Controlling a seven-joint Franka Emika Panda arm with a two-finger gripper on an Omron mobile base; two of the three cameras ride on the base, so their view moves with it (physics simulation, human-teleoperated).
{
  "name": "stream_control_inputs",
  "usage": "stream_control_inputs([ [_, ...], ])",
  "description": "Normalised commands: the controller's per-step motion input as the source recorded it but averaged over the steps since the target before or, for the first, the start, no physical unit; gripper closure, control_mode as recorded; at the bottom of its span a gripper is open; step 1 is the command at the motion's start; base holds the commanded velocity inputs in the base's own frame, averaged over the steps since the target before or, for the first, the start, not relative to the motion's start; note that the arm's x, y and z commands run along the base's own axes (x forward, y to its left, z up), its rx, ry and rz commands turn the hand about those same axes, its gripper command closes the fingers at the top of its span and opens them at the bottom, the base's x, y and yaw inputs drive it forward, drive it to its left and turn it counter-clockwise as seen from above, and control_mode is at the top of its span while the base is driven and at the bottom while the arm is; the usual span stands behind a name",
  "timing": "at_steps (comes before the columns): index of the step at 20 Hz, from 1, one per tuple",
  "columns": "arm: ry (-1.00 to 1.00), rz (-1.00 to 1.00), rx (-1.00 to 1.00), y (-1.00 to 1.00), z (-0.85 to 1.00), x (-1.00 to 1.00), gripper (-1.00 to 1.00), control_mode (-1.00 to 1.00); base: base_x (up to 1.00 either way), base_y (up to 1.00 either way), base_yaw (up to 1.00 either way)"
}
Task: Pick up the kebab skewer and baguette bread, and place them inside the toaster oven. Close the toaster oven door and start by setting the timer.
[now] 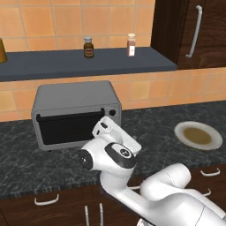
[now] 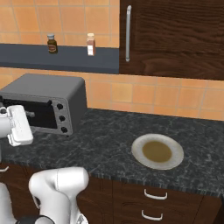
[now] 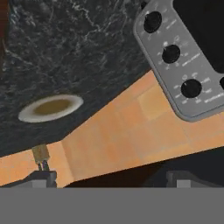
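Note:
The toaster oven (image 1: 75, 110) stands on the dark counter against the tiled wall. Its door (image 1: 70, 128) is shut, with the bar handle (image 1: 70, 115) along the top edge. Three black knobs (image 2: 62, 117) run down its right side, and in the hand view they show close up (image 3: 170, 53). My gripper (image 3: 111, 178) is open with nothing between its fingertips (image 3: 41, 177). It hovers just in front of the oven's right end (image 2: 19, 124), looking at the knob panel. The kebab skewer and the baguette bread are out of view.
A white plate (image 1: 198, 135) with a brownish centre lies on the counter to the right of the oven, with nothing on it (image 2: 157, 151). Two small bottles (image 1: 89, 47) (image 1: 131, 44) stand on the grey shelf above. A dark cabinet (image 2: 175, 35) fills the upper right.

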Motion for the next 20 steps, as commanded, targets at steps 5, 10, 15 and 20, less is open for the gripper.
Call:
stream_control_inputs([
  [5,0.03,0.41,-0.16,0.0,0.0,0.15,-1.0,-1.0,0.0,0.0,0.0],
  [10,0.14,0.25,-0.02,0.01,-0.16,0.25,-1.0,-1.0,0.0,0.0,0.0],
  [15,-0.04,0.01,-0.09,0.06,-0.32,0.29,-1.0,-1.0,0.0,0.0,0.0],
  [20,-0.07,0.01,-0.16,0.0,-0.23,0.38,-1.0,-1.0,0.0,0.0,0.0],
])
